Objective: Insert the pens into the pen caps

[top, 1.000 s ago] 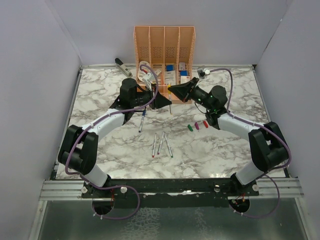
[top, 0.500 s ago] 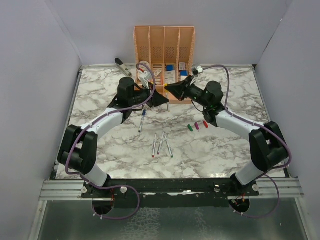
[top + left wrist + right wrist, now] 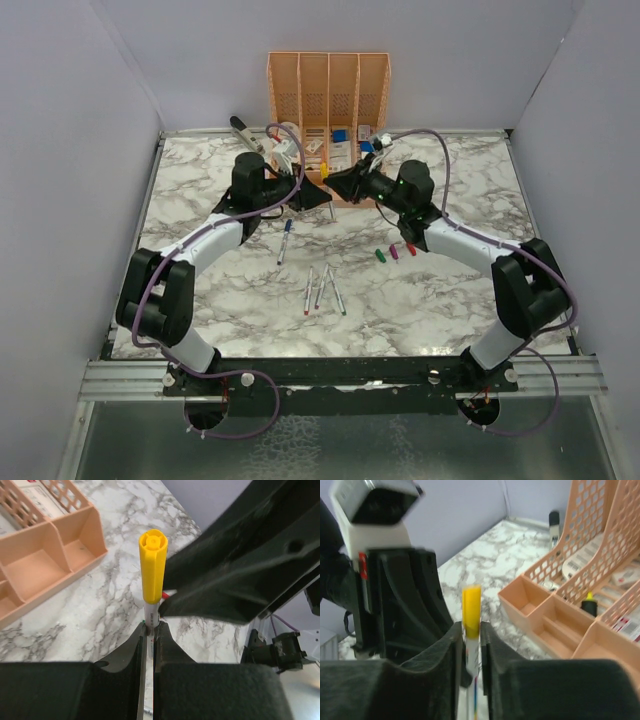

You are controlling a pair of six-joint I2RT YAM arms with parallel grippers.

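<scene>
Yellow cap [image 3: 152, 567] sits atop an upright pen [image 3: 151, 615]. Three pens [image 3: 323, 289] lie fanned together, a fourth pen [image 3: 285, 240] apart; green, purple and red caps [image 3: 394, 252] sit in a row.

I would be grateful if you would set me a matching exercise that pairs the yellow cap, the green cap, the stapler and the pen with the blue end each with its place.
Things:
1. yellow cap
2. green cap
3. stapler
4. pen with the blue end

Places:
A. at the far edge of the table, left of the organiser
B. on the pen held in the left gripper
C. lying alone on the table
D. right beside the purple cap

Pairs: 1-B, 2-D, 3-A, 4-C
</scene>
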